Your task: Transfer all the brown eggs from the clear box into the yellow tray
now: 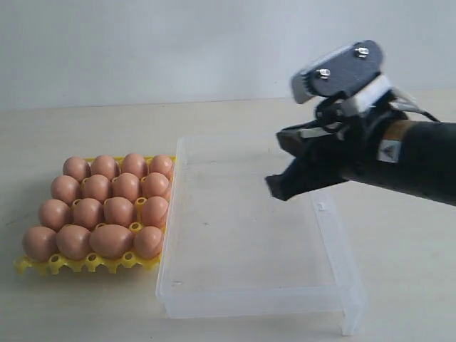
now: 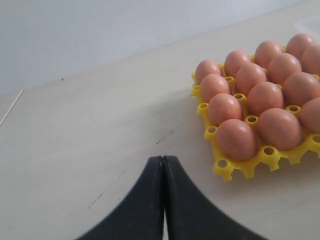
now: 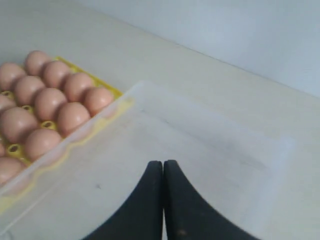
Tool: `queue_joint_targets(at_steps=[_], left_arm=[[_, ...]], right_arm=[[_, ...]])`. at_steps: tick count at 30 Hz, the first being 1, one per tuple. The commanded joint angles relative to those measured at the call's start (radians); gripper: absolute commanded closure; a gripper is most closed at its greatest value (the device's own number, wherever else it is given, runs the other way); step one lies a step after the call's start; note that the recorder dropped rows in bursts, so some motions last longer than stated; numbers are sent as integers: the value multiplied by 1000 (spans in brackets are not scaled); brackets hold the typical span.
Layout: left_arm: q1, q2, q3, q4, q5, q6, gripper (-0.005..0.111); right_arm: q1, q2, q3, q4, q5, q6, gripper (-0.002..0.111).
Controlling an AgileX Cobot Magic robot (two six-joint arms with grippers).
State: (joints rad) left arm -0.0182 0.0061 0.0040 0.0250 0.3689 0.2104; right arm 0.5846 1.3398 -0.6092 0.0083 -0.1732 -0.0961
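Several brown eggs fill the yellow tray at the left of the table. They show again as brown eggs in the yellow tray and as brown eggs in the yellow tray. The clear box lies beside the tray with no egg inside; the clear box looks bare. My right gripper hangs shut above the box, holding nothing. That same right gripper has its fingers pressed together. My left gripper is shut and empty over bare table near the tray; the exterior view does not show it.
The pale table stretches around the box and tray. A plain white wall stands behind. The box's clear flap hangs at its front right corner.
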Motion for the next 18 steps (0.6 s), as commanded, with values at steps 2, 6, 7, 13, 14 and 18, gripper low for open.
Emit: queue_joint_targets(at_steps=[2, 6, 7, 13, 14, 18], left_arm=[[-2, -6, -4, 0, -8, -6, 107], [-2, -6, -4, 0, -8, -6, 107], [-2, -6, -4, 0, -8, -6, 107], [-2, -6, -4, 0, -8, -6, 107], [-2, -6, -4, 0, -8, -6, 107], [-2, -6, -4, 0, -8, -6, 107]], right_arm=[[-161, -226, 194, -8, -82, -9, 108], [-280, -434, 327, -8, -54, -9, 108], [-317, -490, 368, -8, -52, -9, 108], [-464, -800, 536, -8, -25, -9, 108], [-498, -886, 577, -8, -4, -9, 108], [-523, -1044, 609, -1, 10, -9, 108]])
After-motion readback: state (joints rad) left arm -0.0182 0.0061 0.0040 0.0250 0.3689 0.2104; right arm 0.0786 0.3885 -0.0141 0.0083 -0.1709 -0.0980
